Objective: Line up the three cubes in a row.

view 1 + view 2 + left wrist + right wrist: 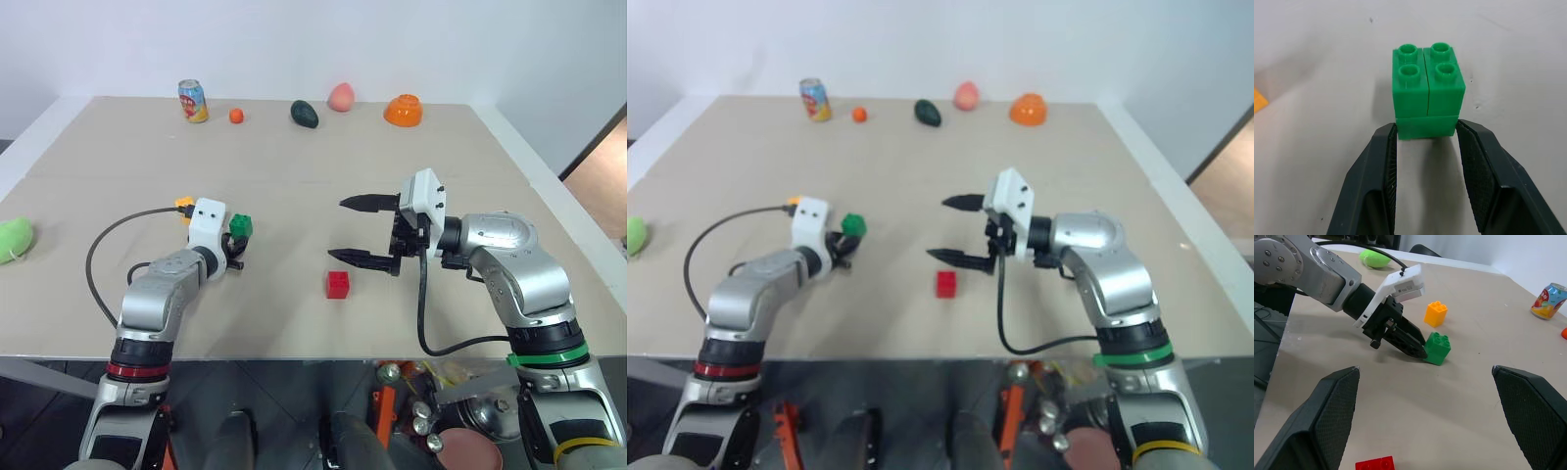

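Left hand [1425, 147] clamped on green cube [1427, 90] beside yellow cube [1436, 313], red cube [337, 284] apart mid-bench, right hand [364, 231] spread idle; next: drag green into line.

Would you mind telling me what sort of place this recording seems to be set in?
Probably a robot test lab rather than a home: a plain beige table against bare white walls, toy-brick cubes such as the green cube, and props like a soda can and an orange bowl lined along the far edge.
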Controlling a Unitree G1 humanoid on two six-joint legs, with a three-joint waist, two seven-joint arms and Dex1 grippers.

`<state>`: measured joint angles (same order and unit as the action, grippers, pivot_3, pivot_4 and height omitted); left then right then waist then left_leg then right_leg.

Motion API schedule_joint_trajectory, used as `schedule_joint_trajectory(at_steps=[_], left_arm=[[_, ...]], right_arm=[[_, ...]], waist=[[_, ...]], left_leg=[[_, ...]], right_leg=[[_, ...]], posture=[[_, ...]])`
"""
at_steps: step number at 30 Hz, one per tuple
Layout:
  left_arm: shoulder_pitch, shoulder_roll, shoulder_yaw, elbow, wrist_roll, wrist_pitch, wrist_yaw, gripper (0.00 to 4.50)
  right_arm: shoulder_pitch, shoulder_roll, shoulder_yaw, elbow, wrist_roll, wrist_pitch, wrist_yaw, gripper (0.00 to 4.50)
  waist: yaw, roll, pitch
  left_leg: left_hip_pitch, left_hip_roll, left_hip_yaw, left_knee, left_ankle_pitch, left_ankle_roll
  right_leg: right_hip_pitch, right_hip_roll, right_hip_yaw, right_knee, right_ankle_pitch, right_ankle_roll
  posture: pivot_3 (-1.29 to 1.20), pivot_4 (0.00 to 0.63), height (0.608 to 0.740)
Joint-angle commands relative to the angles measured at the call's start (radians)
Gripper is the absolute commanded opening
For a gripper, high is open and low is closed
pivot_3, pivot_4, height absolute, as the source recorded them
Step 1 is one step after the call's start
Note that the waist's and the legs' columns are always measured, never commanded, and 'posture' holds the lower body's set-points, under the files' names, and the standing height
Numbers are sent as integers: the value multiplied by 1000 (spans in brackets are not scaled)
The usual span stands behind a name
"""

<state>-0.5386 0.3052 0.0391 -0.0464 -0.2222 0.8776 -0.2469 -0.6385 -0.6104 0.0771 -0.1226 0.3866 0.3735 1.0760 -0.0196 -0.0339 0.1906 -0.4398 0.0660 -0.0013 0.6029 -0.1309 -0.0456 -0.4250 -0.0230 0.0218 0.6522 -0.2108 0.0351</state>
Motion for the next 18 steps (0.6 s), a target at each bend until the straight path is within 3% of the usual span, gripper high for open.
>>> schedule_joint_trajectory(at_steps=[1, 6, 12, 18], left_arm=[[-41, 32, 14, 29, 25, -40, -1, 1278], [-73, 85, 3, 108, 53, -211, -66, 1278], [-64, 178, 14, 190, -6, -517, -374, 1278], [-24, 298, 30, 297, -89, -707, -728, 1278]], right_arm=[[-26, -7, -13, -16, 1, -7, -4, 4500], [-23, -11, -14, -21, 1, -6, -8, 4500], [16, -54, -24, -86, 46, 49, 28, 4500], [94, -128, -49, -158, 86, 83, 67, 4500]], waist=[[0, 0, 0], [-1, 0, 0], [0, 0, 0], [0, 0, 0]], left_leg=[[0, 0, 0, 0, 0, 0], [1, 0, 0, 0, 0, 0], [-1, 0, 0, -1, 0, 0], [-1, 0, 0, -2, 0, 0]], right_leg=[[0, 0, 0, 0, 0, 0], [0, 0, 0, 0, 1, -1], [-1, 0, 0, -2, 0, 0], [-1, 0, 0, -2, -1, -1]], posture=[[0, 150, 738], [0, 150, 738], [0, 150, 738], [0, 150, 738]])
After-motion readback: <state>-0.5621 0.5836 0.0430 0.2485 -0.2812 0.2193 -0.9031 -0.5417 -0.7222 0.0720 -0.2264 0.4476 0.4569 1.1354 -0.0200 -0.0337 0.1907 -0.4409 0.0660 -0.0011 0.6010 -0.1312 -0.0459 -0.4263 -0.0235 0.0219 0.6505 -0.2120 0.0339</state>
